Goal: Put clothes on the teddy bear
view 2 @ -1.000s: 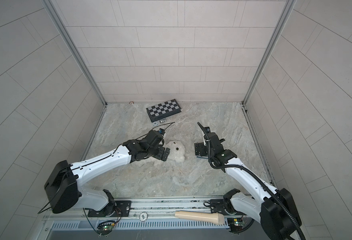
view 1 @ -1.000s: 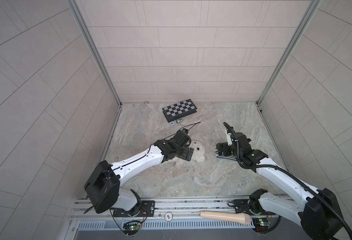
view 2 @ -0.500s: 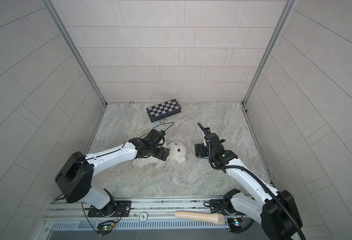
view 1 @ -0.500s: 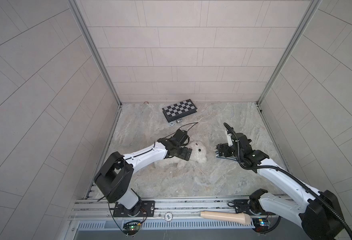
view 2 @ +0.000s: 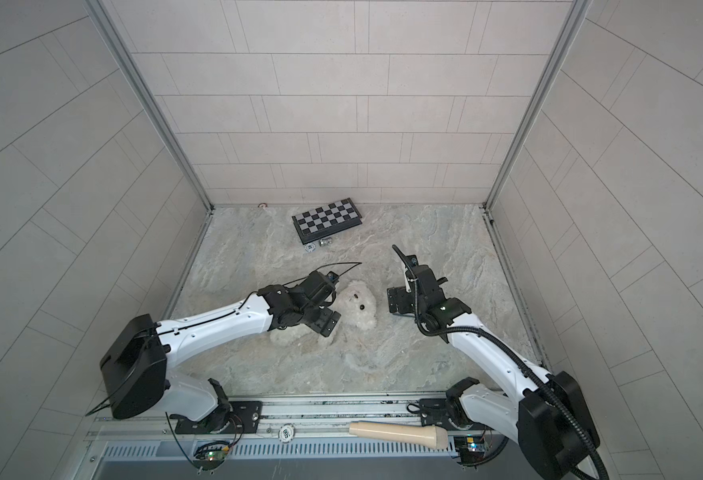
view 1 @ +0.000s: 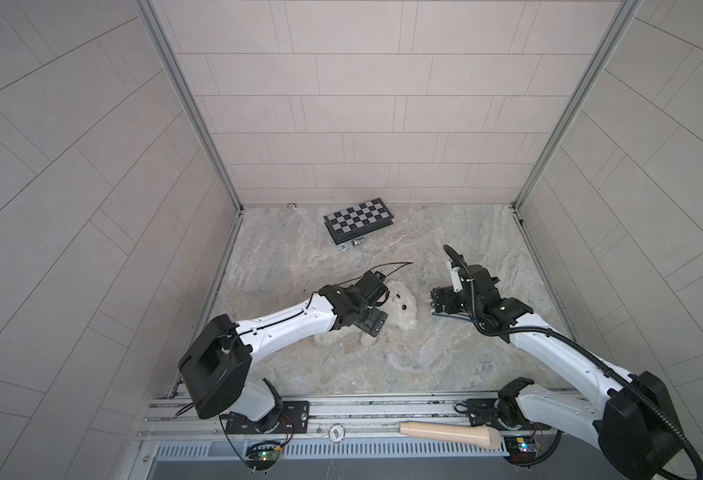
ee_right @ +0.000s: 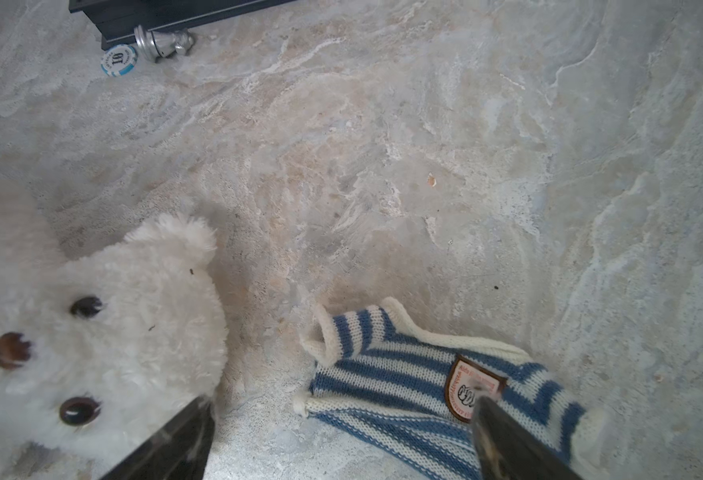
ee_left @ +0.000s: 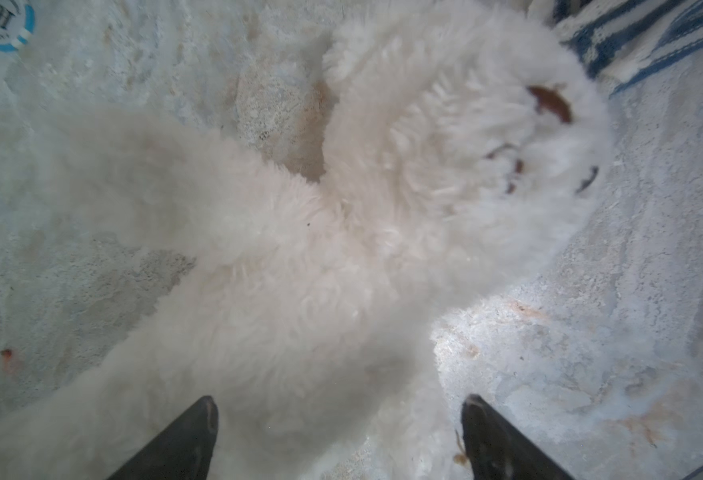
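Left fingers (ee_left: 183,440), spread wide, bracket the teddy bear (ee_left: 320,291)'s body, head lying beyond them; right fingers (ee_right: 166,444), equally spread, overhang bear and shirt (ee_right: 383,374).

Bare floor (ee_right: 266,291) separates teddy bear (ee_right: 112,332) and shirt (ee_right: 383,374).

The right gripper (ee_right: 341,405) hangs with its dark fingers spread wide, one tip at the face of the teddy bear (ee_right: 104,332), the other over the badge of the striped shirt (ee_right: 383,374). Bear and shirt lie apart on the marble table (ee_right: 383,145). Farther off, a blue-and-white chip (ee_right: 119,60) lies just beside a silver piece (ee_right: 162,41).
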